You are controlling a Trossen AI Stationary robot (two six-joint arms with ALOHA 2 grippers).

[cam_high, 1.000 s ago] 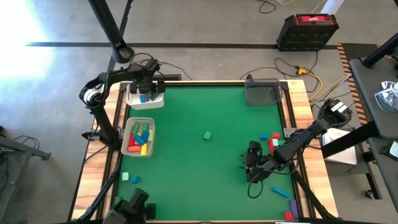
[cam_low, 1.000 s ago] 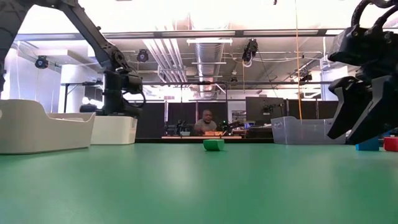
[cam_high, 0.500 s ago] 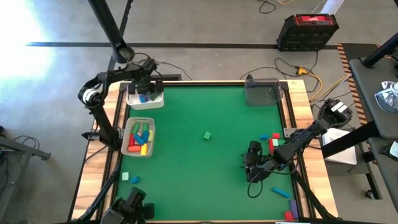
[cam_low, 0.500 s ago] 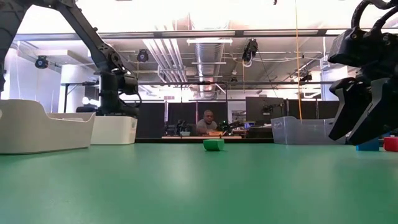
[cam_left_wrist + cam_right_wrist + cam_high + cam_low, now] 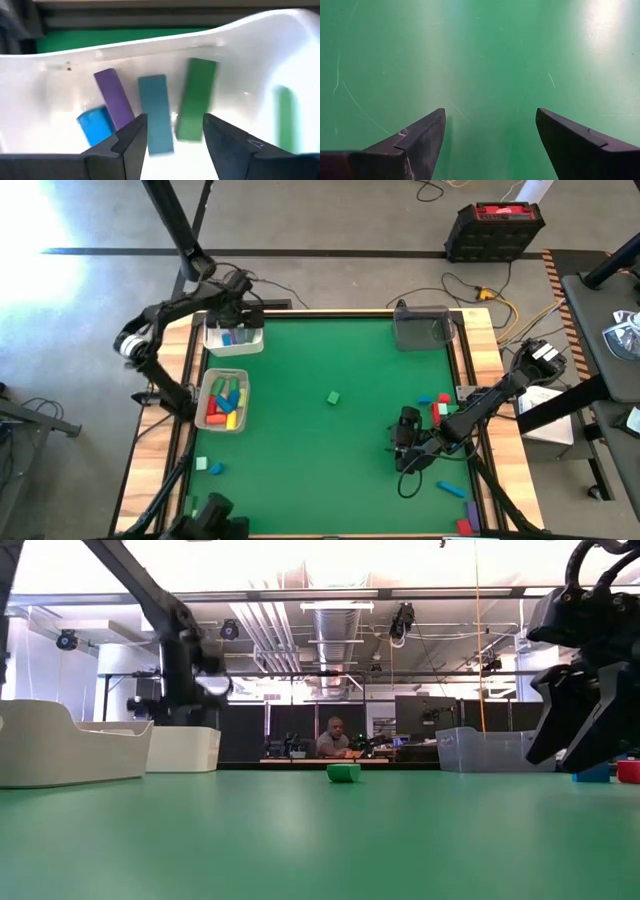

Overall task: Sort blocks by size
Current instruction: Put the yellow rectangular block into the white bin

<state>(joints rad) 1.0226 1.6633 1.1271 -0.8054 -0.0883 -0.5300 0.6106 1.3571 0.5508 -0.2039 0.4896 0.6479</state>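
The left gripper [image 5: 232,308] hangs over the white tray [image 5: 213,340] at the table's far left corner, its fingers [image 5: 122,145] spread with nothing between them; under it in the tray lie a purple bar [image 5: 114,98], a teal bar [image 5: 156,119] and a green bar [image 5: 195,98] roughly side by side, with a short blue block [image 5: 95,125] beside the purple one; the grey tray [image 5: 208,381] just nearer along the left edge holds a heap of red, yellow, green and blue blocks [image 5: 225,400]; the right gripper [image 5: 403,451] sits low over the green mat [image 5: 320,460] toward the near right, fingers [image 5: 415,142] wide apart and holding nothing, only bare mat showing between them; one green cube [image 5: 332,397] lies alone near the middle of the mat, well apart from both grippers, and it shows in the low view too [image 5: 343,772]; a red block [image 5: 437,412] and a blue block [image 5: 443,398] lie near the right edge just beyond the right arm; a blue bar [image 5: 449,488] lies nearer the front right, and more blocks sit at the front right corner [image 5: 466,525]; two small teal cubes [image 5: 208,466] rest by the left edge near the front; a clear bin [image 5: 420,328] stands at the far right corner; a person [image 5: 329,737] sits in the room beyond the table.
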